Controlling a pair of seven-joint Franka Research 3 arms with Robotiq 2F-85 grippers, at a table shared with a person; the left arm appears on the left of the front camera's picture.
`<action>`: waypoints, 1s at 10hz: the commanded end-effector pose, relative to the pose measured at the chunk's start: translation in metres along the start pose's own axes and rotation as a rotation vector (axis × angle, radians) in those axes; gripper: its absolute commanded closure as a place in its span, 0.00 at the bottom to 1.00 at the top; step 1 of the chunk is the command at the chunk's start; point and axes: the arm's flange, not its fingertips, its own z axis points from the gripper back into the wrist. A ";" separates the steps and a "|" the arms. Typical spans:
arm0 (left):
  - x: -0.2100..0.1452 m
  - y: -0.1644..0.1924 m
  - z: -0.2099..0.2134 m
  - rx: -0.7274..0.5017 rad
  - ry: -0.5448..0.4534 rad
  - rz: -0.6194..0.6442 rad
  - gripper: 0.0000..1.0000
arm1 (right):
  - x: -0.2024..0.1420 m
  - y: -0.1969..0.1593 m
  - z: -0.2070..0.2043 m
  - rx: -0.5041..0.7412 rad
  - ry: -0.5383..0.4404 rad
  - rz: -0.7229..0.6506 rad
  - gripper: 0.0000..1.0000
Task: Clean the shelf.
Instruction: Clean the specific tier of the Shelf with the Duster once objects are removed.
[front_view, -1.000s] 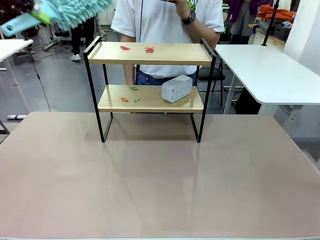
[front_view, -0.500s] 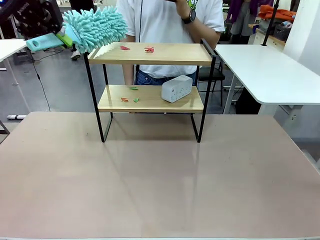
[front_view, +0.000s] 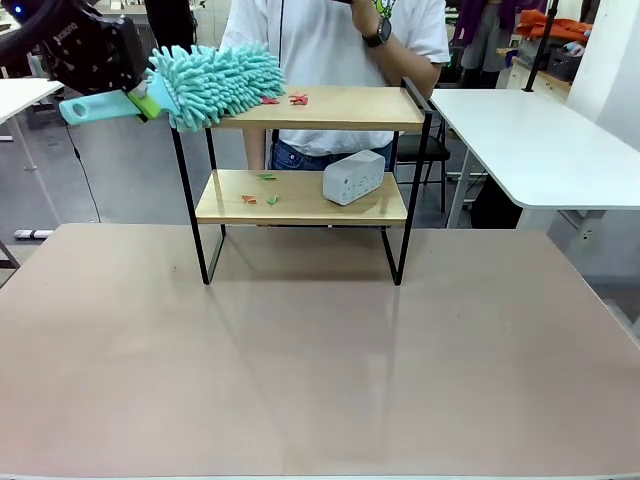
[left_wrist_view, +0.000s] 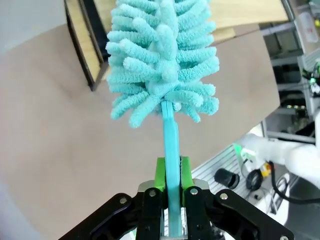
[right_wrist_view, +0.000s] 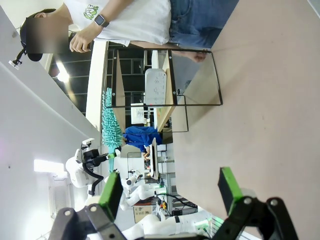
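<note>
The shelf (front_view: 300, 108) stands at the table's far side, with two wooden boards in a black frame. Red scraps (front_view: 298, 98) lie on its top board and small red and green scraps (front_view: 262, 197) on the lower one. My left gripper (front_view: 140, 99) is shut on the handle of a teal fluffy duster (front_view: 218, 84), whose head rests on the left end of the top board. In the left wrist view the duster (left_wrist_view: 162, 60) rises from the gripper (left_wrist_view: 171, 197) over the shelf (left_wrist_view: 87, 47). My right gripper (right_wrist_view: 170, 192) is open and holds nothing, well back from the shelf (right_wrist_view: 167, 107).
A white box (front_view: 353, 176) sits on the right half of the lower board. A person (front_view: 335, 45) in a white shirt stands right behind the shelf. A white table (front_view: 540, 140) is at the right. The brown table (front_view: 320, 360) lies bare in front.
My left gripper swung the duster right and down from the upper left; its head now lies on the top board's left end. The left red scrap sits slightly farther right.
</note>
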 end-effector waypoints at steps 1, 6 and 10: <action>0.001 0.001 0.003 -0.065 0.045 -0.119 0.88 | -0.001 0.002 0.001 0.005 0.004 0.012 0.00; -0.010 -0.007 0.001 -0.199 0.309 -0.453 0.88 | -0.001 0.002 0.001 0.005 0.004 0.012 0.00; -0.016 0.000 0.009 -0.304 0.408 -0.609 0.88 | -0.001 0.002 0.001 0.005 0.004 0.012 0.00</action>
